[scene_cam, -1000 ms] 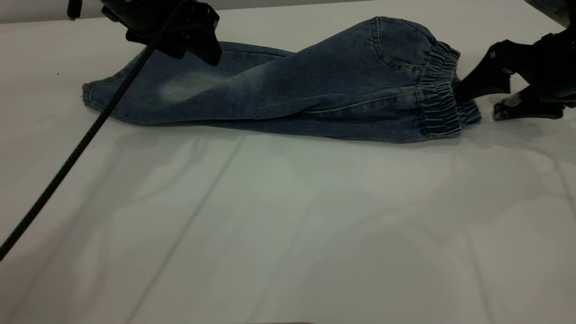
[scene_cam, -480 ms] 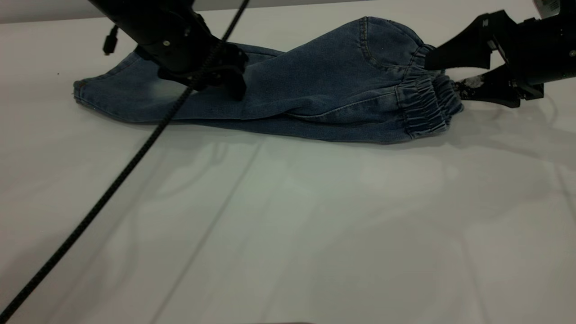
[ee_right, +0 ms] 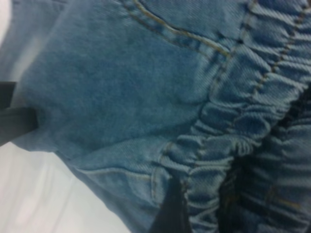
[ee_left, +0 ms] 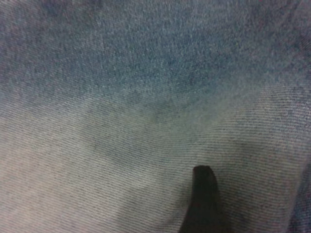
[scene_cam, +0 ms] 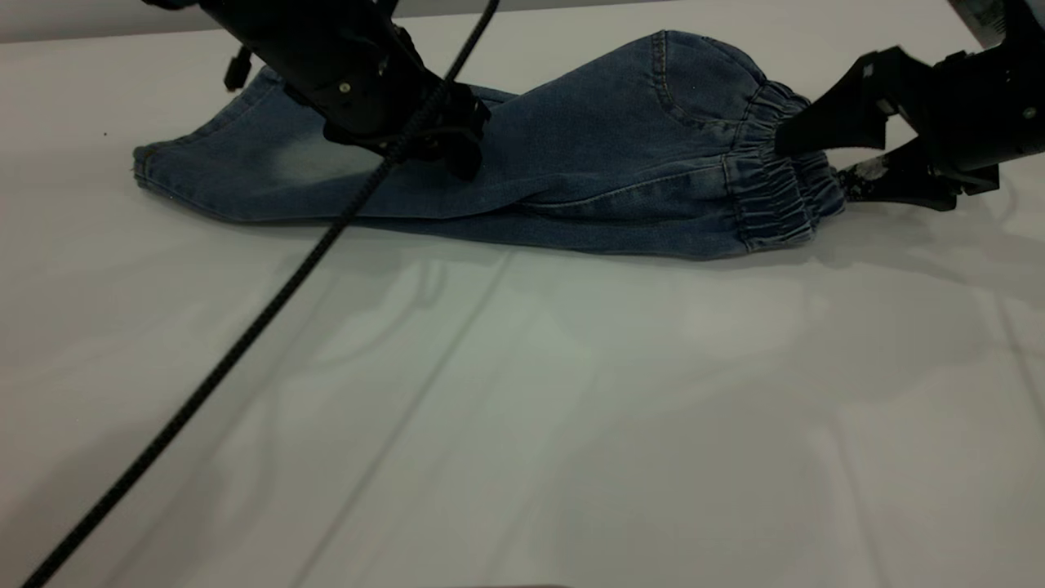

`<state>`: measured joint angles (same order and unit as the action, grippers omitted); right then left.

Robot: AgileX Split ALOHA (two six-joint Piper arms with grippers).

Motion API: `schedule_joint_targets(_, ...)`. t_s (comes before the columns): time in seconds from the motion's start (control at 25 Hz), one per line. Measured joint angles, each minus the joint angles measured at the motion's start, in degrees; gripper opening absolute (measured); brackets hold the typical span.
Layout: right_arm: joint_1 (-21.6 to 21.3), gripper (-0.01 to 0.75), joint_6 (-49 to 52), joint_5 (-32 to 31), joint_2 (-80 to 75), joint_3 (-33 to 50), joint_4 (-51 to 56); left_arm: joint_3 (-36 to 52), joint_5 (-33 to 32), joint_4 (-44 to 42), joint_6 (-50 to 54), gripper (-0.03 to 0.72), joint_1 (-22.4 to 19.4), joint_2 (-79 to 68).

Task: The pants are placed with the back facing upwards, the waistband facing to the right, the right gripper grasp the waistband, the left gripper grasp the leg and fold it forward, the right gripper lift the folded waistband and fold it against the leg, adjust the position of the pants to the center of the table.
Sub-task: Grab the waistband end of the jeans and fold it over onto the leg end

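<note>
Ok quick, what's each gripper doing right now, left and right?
Left gripper: down on the pants at mid-leg; open.
Right gripper: open, fingers straddling the waistband, not yet clamped.

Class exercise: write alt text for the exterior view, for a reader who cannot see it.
Blue denim pants lie folded lengthwise across the far side of a white table, waistband to the right. The open right gripper straddles the waistband; the left gripper is down on the leg.
</note>
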<state>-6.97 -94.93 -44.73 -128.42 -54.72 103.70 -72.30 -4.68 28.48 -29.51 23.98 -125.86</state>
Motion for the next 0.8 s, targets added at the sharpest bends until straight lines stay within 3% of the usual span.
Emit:
schedule_joint_targets(0.32, 6.38, 0.590, 0.00, 1.74, 0.00, -3.99, 0.28, -0.06, 0.11, 0.00, 0.00, 0.471, 0.05, -0.38)
schedule_joint_targets(0.56, 12.06, 0.542, 0.11, 9.72, 0.00, -5.61, 0.32, -0.06, 0.04, 0.00, -0.06, 0.471, 0.05, -0.44)
schedule_joint_targets(0.72, 13.86, 0.435, 1.03, 14.45, 0.00, -5.61, 0.39, -0.06, 0.04, 0.00, -0.06, 0.471, 0.05, -0.49)
schedule_joint_targets(0.8, 13.98, 0.305, 1.93, 14.84, 0.00, -5.61, 0.39, -0.06, 0.04, 0.00, -0.06, 0.471, 0.05, -0.49)
